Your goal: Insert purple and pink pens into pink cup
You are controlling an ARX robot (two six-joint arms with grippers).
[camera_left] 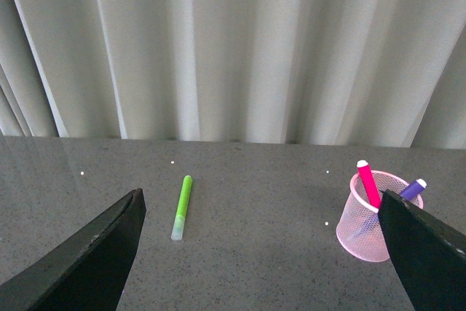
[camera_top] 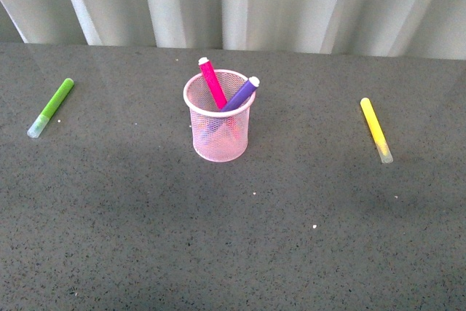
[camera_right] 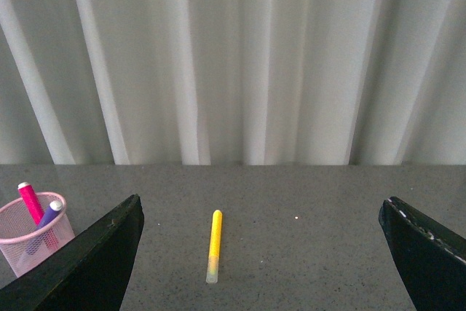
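A: What is the counter (camera_top: pixel 233 253) made of?

B: It looks like dark grey stone, speckled with pale flecks, smooth with a soft sheen.

A: And the pink cup (camera_top: pixel 219 136) at centre frame?

B: Fine wire mesh, coated matt pink, with a solid smooth rim.

A: The pens?

B: Smooth plastic. The pink pen (camera_top: pixel 212 84) and purple pen (camera_top: pixel 241 95) look slightly glossy; the green pen (camera_top: pixel 52 107) at left and yellow pen (camera_top: pixel 376 129) at right have translucent caps.

A: Behind?

B: A pale curtain (camera_top: pixel 240 1), matt pleated cloth.

The left gripper (camera_left: pixel 258 253) hangs above the desk, jaws spread wide and empty. The right gripper (camera_right: pixel 258 253) does likewise. Neither arm shows in the front view.
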